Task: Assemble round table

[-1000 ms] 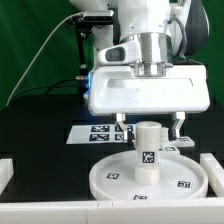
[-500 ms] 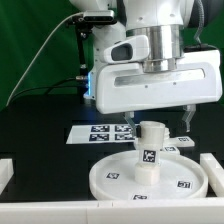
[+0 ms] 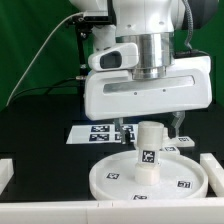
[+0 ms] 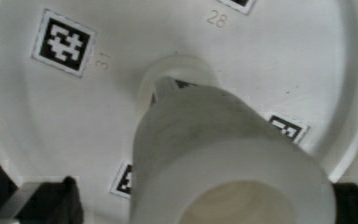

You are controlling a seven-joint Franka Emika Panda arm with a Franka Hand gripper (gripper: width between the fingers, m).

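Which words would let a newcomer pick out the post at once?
Find the large white round disc lying on the black table. The post stands upright at its centre. It is the only short cylinder, tagged on its side, unlike the flat marker board beyond it.

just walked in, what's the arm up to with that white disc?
The Panda's gripper hovers open over the short post, which stands upright in the middle of the round disc. The fingers straddle the post's top with a gap on each side, so nothing is gripped. Whether the post is fully seated can't be told. The cross-shaped base is only partly in view. The marker board lies behind the disc.
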